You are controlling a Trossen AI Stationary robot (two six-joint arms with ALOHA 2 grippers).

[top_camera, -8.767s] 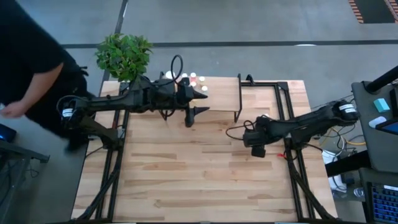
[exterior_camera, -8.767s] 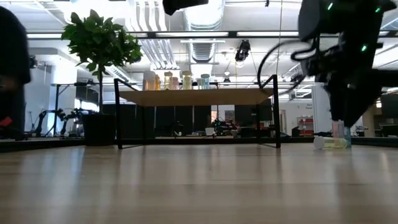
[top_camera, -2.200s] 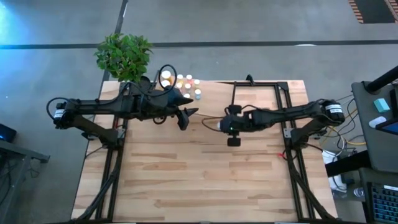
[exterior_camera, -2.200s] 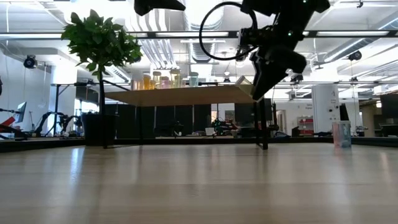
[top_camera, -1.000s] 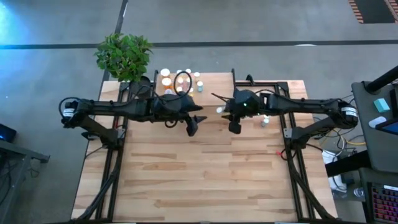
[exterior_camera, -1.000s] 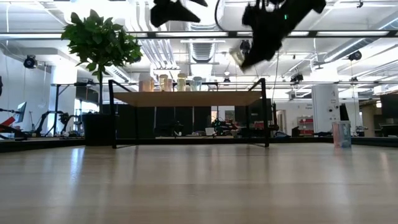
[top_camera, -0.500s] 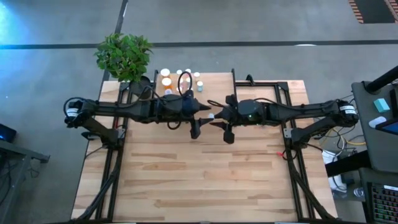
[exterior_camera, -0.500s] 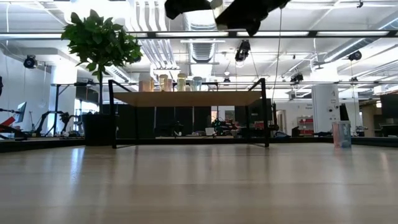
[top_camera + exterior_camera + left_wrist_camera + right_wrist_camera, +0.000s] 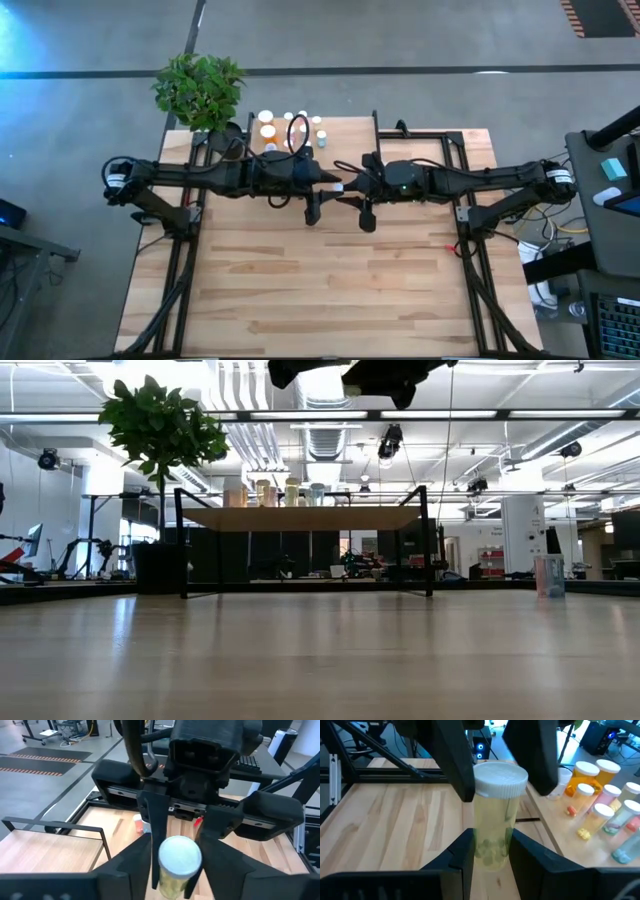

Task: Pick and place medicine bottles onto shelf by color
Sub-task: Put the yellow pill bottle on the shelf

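Counts: one shelf point(image 9: 300, 517), one plant point(image 9: 198, 88), one left gripper point(image 9: 322, 190), one right gripper point(image 9: 352, 192).
You've got one yellow bottle point(image 9: 495, 815) aloft and at least six shelf bottles point(image 9: 266, 116).

Right gripper point(image 9: 345, 190) carried a yellow-green bottle point(image 9: 496, 815) up from the right side of the table to mid-air over the middle. Left gripper point(image 9: 327, 184) swung in to meet it; its fingers point(image 9: 454, 760) now flank the white cap, narrower than a second ago.

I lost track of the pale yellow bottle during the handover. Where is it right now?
In the high view the pale yellow bottle hangs mid-table between the right gripper and left gripper, just right of the shelf bottles.
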